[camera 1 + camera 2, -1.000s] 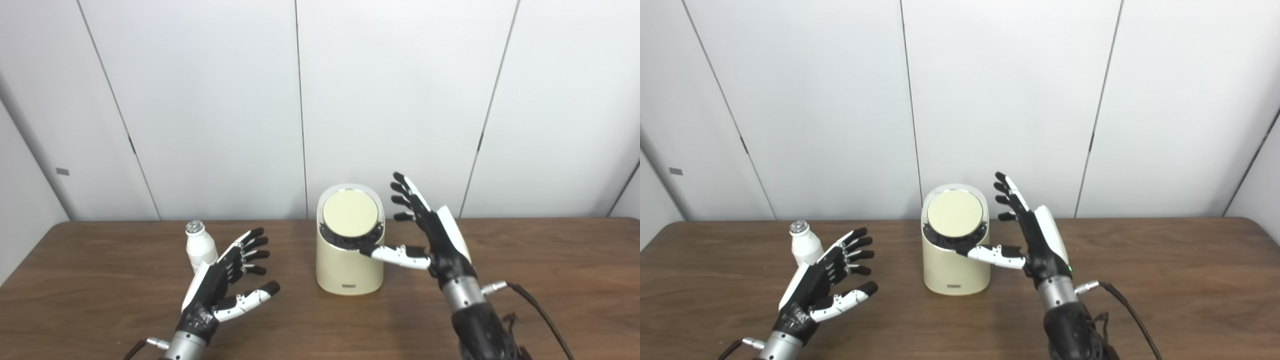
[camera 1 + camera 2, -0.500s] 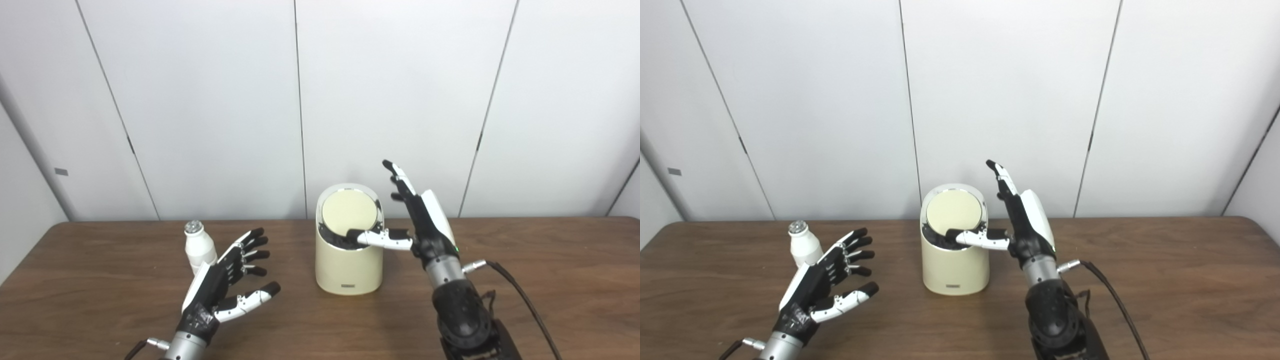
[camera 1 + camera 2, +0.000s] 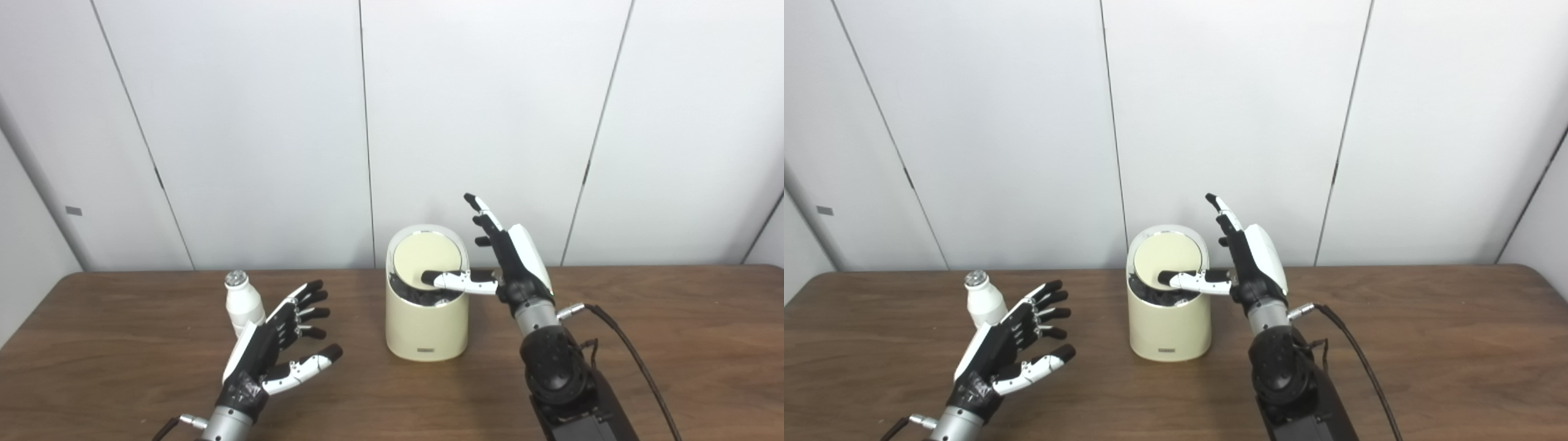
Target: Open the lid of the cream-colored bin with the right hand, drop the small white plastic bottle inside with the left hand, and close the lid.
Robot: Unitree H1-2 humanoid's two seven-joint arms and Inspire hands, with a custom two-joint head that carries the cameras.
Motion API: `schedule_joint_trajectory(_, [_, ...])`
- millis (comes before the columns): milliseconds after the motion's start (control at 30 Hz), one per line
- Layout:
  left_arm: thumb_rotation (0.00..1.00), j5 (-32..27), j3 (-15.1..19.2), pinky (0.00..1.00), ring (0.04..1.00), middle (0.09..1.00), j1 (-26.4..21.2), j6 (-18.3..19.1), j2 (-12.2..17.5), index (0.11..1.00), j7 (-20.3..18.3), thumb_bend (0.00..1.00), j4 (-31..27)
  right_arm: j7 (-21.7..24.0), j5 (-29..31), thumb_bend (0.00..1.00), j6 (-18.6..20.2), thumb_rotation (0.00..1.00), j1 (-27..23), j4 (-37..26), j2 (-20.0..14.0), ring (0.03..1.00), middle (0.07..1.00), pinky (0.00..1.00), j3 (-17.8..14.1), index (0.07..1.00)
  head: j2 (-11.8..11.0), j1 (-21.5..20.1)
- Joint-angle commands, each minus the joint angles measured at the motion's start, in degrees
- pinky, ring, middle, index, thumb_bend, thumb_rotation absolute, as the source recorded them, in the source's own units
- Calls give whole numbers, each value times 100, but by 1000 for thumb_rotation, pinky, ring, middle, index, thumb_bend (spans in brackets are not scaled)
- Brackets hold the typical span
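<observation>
right hand (image 3: 1252, 269) open beside cream bin (image 3: 1168, 324), thumb on tilted lid (image 3: 1165, 260), white bottle (image 3: 983, 301) behind open left hand (image 3: 1007, 352)

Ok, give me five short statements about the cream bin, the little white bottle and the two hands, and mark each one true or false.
1. The small white plastic bottle stands upright on the brown wooden table. True.
2. The left hand holds the bottle. False: it is open, fingers spread, with the bottle beyond it.
3. The right hand has its thumb laid across the round lid of the cream-colored cylindrical bin. True.
4. The bottle lies inside the bin. False: it stands on the table to the bin's left.
5. The right hand's fingers are curled into a fist. False: they point upward, extended.
</observation>
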Motion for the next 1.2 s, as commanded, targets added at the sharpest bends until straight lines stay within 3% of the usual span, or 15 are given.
schedule_joint_trajectory(0, [255,-30,24,671,805,882,-198,-84,57,916,19,686,-143,-126,-28,785,-71,320,-343,-94,-2,908,950,770,-8,932,8,-3])
schedule_joint_trajectory(700, [246,8,15,657,794,874,-183,-80,48,912,41,687,-200,-266,-461,817,-38,258,-512,149,-235,889,929,747,291,914,75,5])
schedule_joint_trajectory(933, [252,1,6,661,795,875,-172,-42,39,914,33,685,-251,-158,-706,863,186,237,-550,-57,-282,894,939,737,411,919,135,20])
schedule_joint_trajectory(1167, [245,-23,-2,663,796,874,-150,-23,7,910,32,691,-273,-35,-1121,885,594,224,-633,-157,-329,866,931,644,589,911,175,61])
